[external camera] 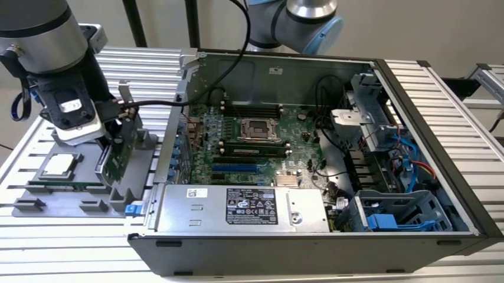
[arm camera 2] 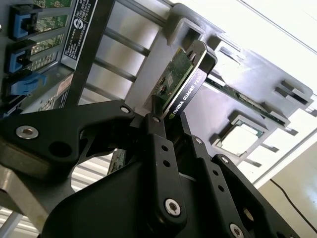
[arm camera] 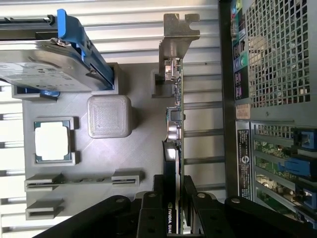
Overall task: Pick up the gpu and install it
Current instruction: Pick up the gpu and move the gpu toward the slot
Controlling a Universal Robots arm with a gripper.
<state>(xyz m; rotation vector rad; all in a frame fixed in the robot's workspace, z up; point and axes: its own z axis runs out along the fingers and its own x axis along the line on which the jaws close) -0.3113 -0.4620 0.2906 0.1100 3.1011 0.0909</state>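
The gpu (arm camera: 174, 124) is held on edge just above the grey tray (arm camera: 138, 153), with its silver bracket (arm camera: 177, 34) at the end away from the gripper (arm camera: 174, 188). The gripper has a black finger set against each face of the card. The tray carries a hard drive (arm camera: 47, 69) in a blue frame, a square chip (arm camera: 53, 141) seated in a recess, a memory stick (arm camera: 81, 179) lying between two clips, and a raised square block (arm camera: 110, 116) near the tray's middle. The computer case (arm camera: 277, 49) sits just beside the tray, on the gpu's side.
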